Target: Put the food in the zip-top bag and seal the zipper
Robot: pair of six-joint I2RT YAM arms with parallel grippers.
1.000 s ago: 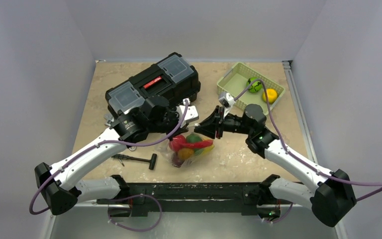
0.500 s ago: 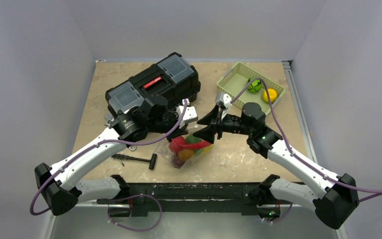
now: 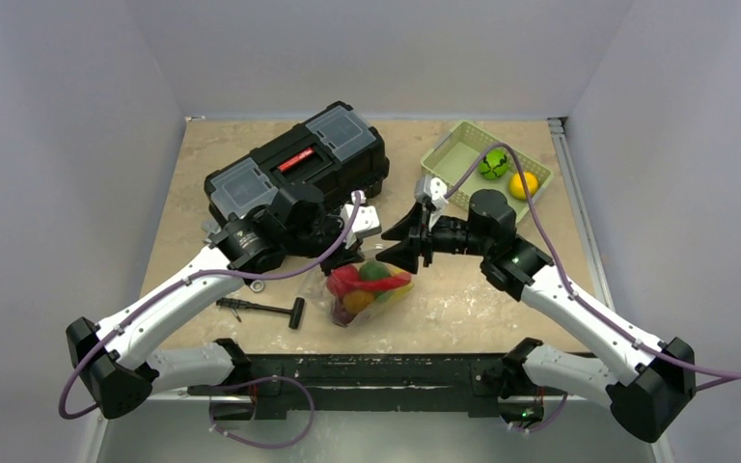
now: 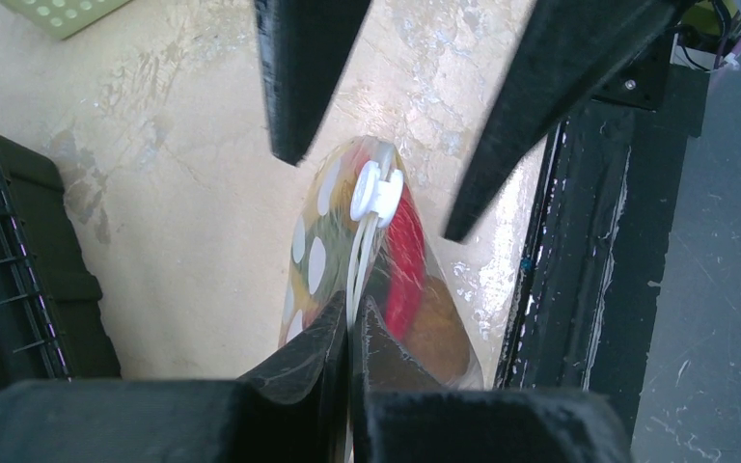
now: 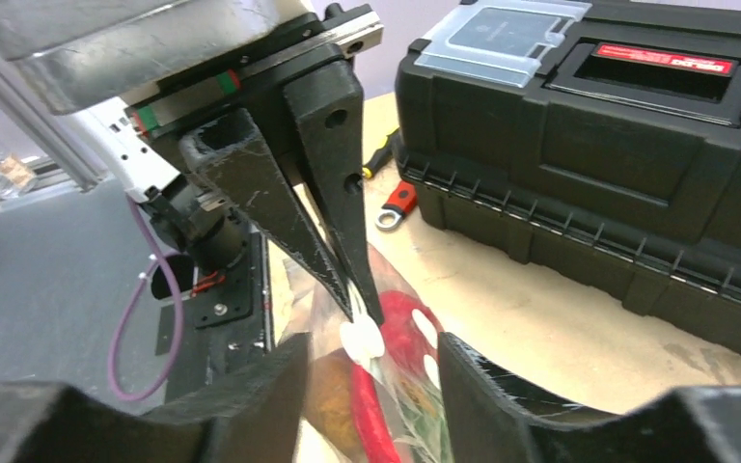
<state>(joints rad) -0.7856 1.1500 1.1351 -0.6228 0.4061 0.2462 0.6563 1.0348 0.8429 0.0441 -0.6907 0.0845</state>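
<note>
One change, right tool [image 3: 384, 246] now open

The table [image 3: 502, 289] has a beige, marbled top with pale scuffs, and a black frame [image 3: 376, 371] runs along its near edge. A black toolbox [image 3: 299, 169] sits at the far left, set at an angle. A pale green basket [image 3: 453, 159] sits at the far right. A black T-handled tool [image 3: 265, 309] lies near the front left. A small red-handled wrench [image 5: 397, 203] lies just beside the toolbox. In the middle, the clear dotted bag [image 3: 367, 289] appears to rest its lower end on the top.
</note>
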